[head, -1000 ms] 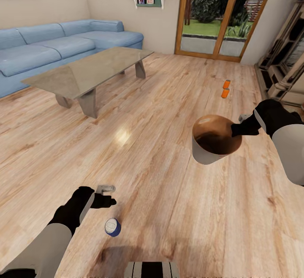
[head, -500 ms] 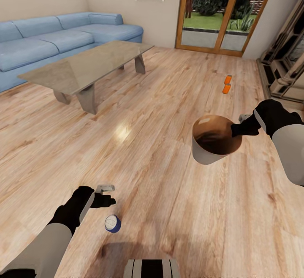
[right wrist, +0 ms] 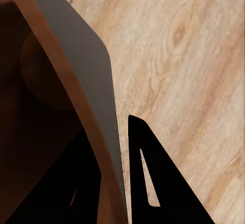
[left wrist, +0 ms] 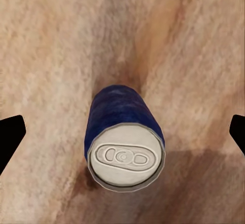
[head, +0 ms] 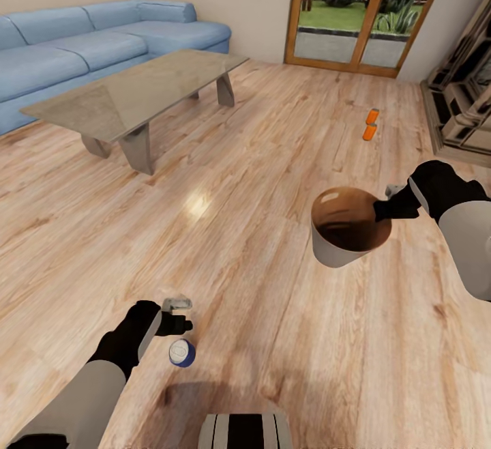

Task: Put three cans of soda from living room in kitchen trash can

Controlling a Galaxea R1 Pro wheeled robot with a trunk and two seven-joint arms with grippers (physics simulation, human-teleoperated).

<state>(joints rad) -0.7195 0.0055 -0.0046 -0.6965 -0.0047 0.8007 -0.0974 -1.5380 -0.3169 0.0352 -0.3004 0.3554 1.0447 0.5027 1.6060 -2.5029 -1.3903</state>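
A blue can of soda (head: 181,353) with a grey top stands on the wood floor near my base. My left gripper (head: 180,314) hovers open just above and beyond it. In the left wrist view the can (left wrist: 125,142) lies between the two wide-apart black fingertips (left wrist: 10,137), untouched. Two orange cans (head: 370,124) stand close together on the floor far ahead to the right. My right gripper (head: 382,209) is shut on the rim of the trash can (head: 344,237), held tilted in the air. Its fingers (right wrist: 148,178) pinch the grey wall (right wrist: 87,71), brown inside.
A glass coffee table (head: 136,91) and a blue corner sofa (head: 82,46) fill the left. Glazed doors (head: 341,19) are at the back, a stepped fireplace surround (head: 464,108) at the right. Open floor stretches between me and the orange cans.
The whole view has shifted, so the camera moved. My left gripper has come closer to the blue can. The right arm and bin hold the same pose.
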